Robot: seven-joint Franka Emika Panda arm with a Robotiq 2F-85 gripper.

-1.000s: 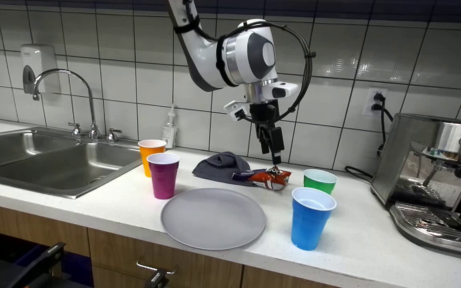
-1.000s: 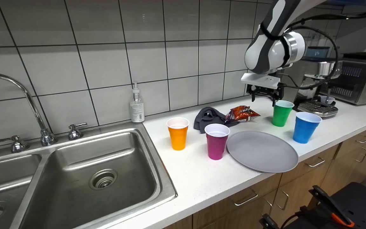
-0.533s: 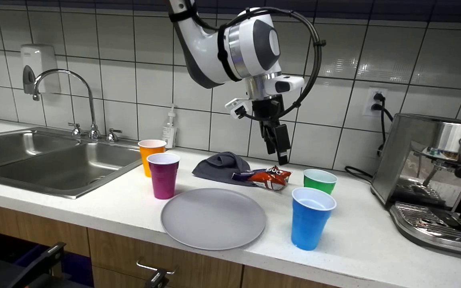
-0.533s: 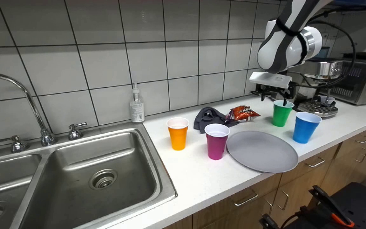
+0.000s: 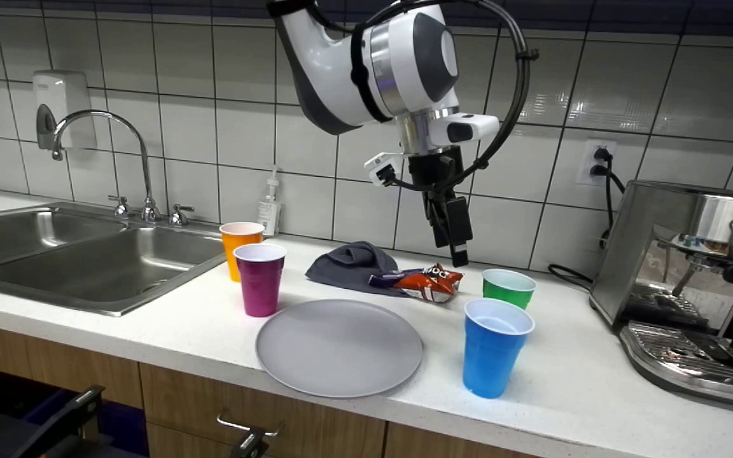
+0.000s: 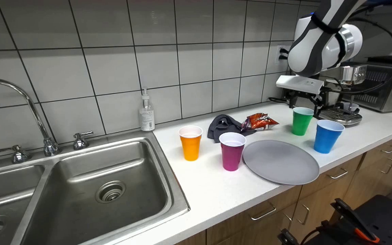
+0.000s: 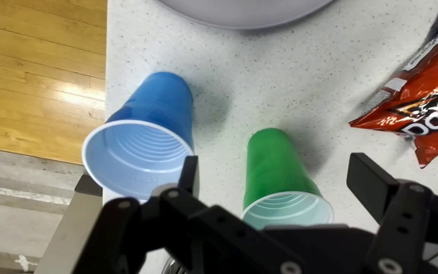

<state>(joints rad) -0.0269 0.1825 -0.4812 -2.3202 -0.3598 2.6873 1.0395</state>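
Wrist view shows the gripper (image 7: pixel 276 174) pointing down, spread wide.

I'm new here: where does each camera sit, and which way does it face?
Wrist view: sits behind the open claw, looking down past it at the green cup and blue cup.
An exterior view: stands before the counter, facing the tiled wall; arm and claw show.
An exterior view: near the sink, looking along the counter; arm and claw upper right.
Both exterior views share the sink and plate.
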